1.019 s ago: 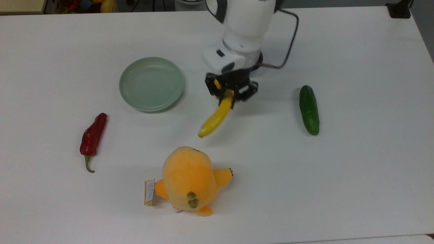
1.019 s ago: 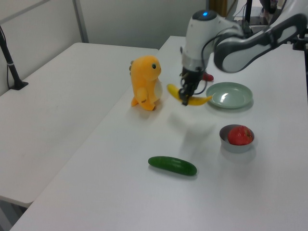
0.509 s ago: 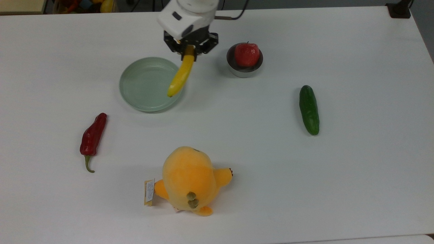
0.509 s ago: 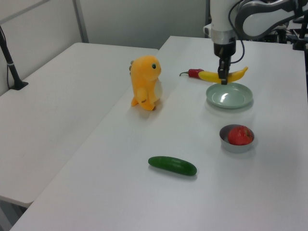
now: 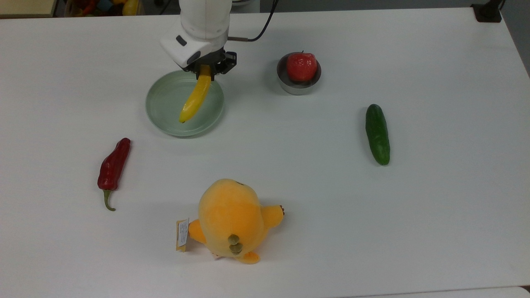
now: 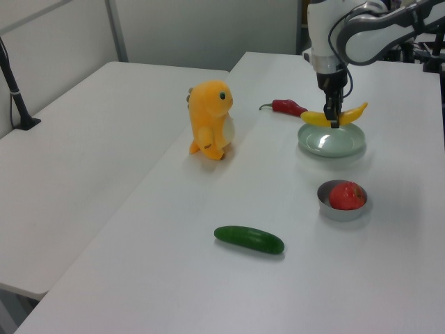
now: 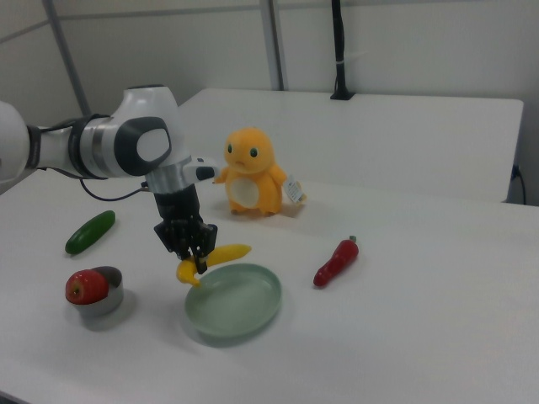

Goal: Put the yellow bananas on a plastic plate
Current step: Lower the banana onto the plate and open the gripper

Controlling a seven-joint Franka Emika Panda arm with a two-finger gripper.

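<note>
The yellow banana [image 5: 193, 99] hangs slanted over the pale green plastic plate [image 5: 161, 109], its free end pointing toward the top view's lower left. My gripper [image 5: 205, 71] is shut on the banana's upper end, above the plate's far right rim. In the left view the banana [image 6: 354, 112] lies level just above the plate [image 6: 342, 144], with the gripper [image 6: 334, 122] pinching it near the middle. From the right view the banana [image 7: 232, 251] floats over the plate's [image 7: 240, 307] upper left rim, held by the gripper [image 7: 197, 262].
A red apple [image 5: 302, 66] sits in a small metal bowl [image 5: 296, 87] to the plate's right in the top view. A cucumber [image 5: 377, 133] lies further right. A red chili [image 5: 113, 167] and an orange plush toy [image 5: 231, 217] lie nearer the front.
The arm carried the banana from the table's middle toward the top view's upper left. The banana has gone from the plate's right rim to over its centre.
</note>
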